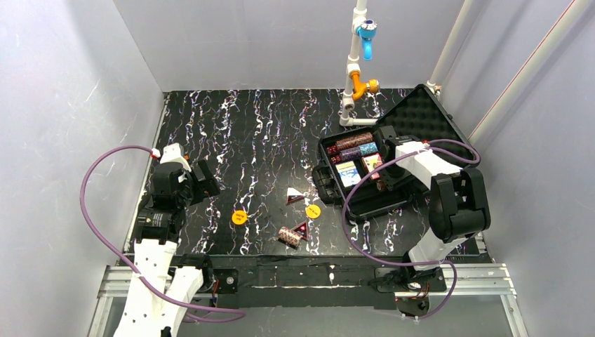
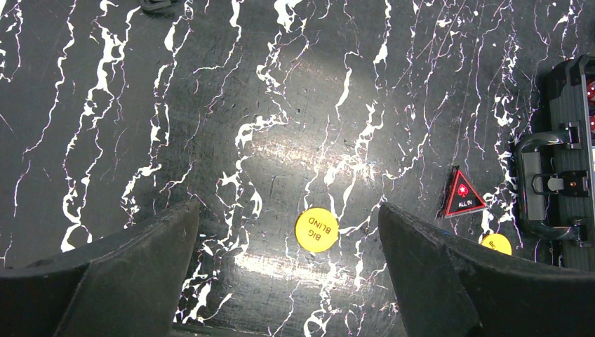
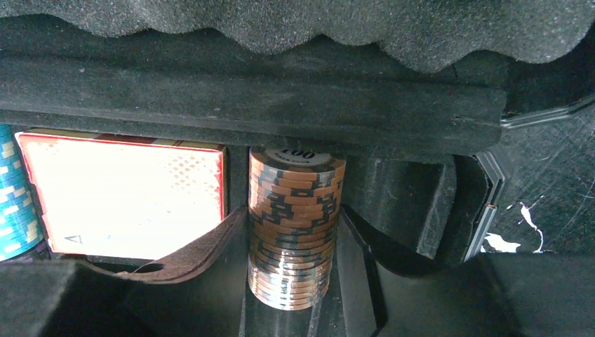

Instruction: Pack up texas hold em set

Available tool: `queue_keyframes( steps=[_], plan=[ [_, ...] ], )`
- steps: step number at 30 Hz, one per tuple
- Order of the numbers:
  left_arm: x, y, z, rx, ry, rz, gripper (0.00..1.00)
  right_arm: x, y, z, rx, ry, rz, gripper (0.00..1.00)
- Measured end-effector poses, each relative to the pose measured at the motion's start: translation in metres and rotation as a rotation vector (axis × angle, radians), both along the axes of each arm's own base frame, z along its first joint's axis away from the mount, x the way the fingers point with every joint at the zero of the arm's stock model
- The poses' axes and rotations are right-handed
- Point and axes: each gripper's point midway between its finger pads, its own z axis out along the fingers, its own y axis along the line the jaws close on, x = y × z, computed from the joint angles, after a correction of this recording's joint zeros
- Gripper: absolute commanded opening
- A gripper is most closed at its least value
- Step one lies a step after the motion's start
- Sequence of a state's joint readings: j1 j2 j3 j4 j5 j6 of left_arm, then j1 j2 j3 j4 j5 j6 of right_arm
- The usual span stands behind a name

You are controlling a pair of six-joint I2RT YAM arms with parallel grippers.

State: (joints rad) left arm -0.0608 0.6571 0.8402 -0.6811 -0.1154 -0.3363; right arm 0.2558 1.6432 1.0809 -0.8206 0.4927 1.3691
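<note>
The black case (image 1: 330,184) lies open at the right, its foam lid (image 1: 421,116) tilted back. It holds chip rolls (image 1: 354,140), a blue deck (image 1: 348,173) and a red deck (image 3: 126,193). My right gripper (image 3: 295,214) is inside the case, shut on a brown chip roll (image 3: 293,232) that stands in the slot beside the red deck. My left gripper (image 2: 288,210) is open and empty above the table, over the "BIG BLIND" orange disc (image 2: 316,229). On the table lie a second orange disc (image 1: 313,210), one chip roll (image 1: 289,236) and two triangular markers (image 1: 295,196) (image 1: 302,228).
The left wrist view shows the "ALL IN" triangle (image 2: 462,195) and the case's handle and latch (image 2: 554,182) at the right edge. A white pipe stand with blue and orange fittings (image 1: 354,77) rises behind the case. Grey walls close in the table.
</note>
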Motion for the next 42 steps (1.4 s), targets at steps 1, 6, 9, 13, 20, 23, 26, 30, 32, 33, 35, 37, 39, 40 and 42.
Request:
queue_keyframes(
  steps=[1, 6, 9, 13, 20, 23, 26, 30, 32, 33, 35, 37, 39, 40, 42],
  plan=[
    [0.000, 0.000, 0.000, 0.000, 0.000, 0.000, 0.99, 0.000, 0.000, 0.000, 0.001, -0.001, 0.001, 0.16],
    [0.000, 0.000, 0.000, 0.000, -0.001, 0.000, 0.99, 0.000, 0.000, 0.000, 0.002, -0.006, 0.007, 0.35],
    [0.000, 0.000, 0.000, 0.000, -0.002, 0.000, 0.99, 0.000, 0.000, 0.001, 0.002, -0.008, 0.010, 0.45],
    [0.000, 0.000, 0.001, 0.000, -0.005, 0.000, 0.99, 0.001, -0.001, 0.002, 0.004, -0.015, 0.011, 0.58],
    [0.000, 0.000, 0.001, 0.000, -0.005, 0.000, 0.99, 0.011, -0.014, 0.020, -0.038, -0.095, 0.006, 0.78],
    [0.000, 0.000, 0.001, 0.000, -0.005, 0.000, 0.99, 0.013, -0.017, 0.027, -0.048, -0.115, 0.014, 0.80],
    [0.000, 0.000, 0.001, -0.001, -0.005, 0.000, 0.99, 0.016, -0.018, 0.030, -0.050, -0.130, 0.025, 0.83],
    [0.000, 0.000, 0.001, -0.001, -0.005, 0.000, 0.99, 0.019, -0.017, 0.038, -0.049, -0.158, 0.052, 0.92],
    [0.000, 0.000, 0.001, -0.001, -0.006, 0.000, 0.99, 0.022, -0.016, 0.046, -0.046, -0.188, 0.070, 0.96],
    [-0.001, 0.000, 0.001, -0.001, -0.007, 0.000, 0.99, 0.023, -0.016, 0.051, -0.045, -0.203, 0.080, 0.98],
    [-0.001, 0.000, 0.002, -0.001, -0.009, 0.000, 0.99, 0.025, -0.015, 0.058, -0.044, -0.227, 0.101, 0.98],
    [-0.001, 0.000, 0.002, -0.001, -0.012, 0.000, 0.99, 0.027, -0.013, 0.063, -0.043, -0.242, 0.131, 0.98],
    [-0.001, 0.000, 0.003, -0.001, -0.014, 0.000, 0.99, 0.029, -0.011, 0.065, -0.039, -0.244, 0.162, 0.98],
    [-0.001, 0.000, 0.003, -0.001, -0.014, 0.000, 0.99, 0.030, -0.010, 0.065, -0.035, -0.244, 0.181, 0.98],
    [-0.001, 0.000, 0.003, -0.001, -0.014, 0.000, 0.99, 0.032, -0.004, 0.066, -0.026, -0.247, 0.227, 0.98]
  ],
)
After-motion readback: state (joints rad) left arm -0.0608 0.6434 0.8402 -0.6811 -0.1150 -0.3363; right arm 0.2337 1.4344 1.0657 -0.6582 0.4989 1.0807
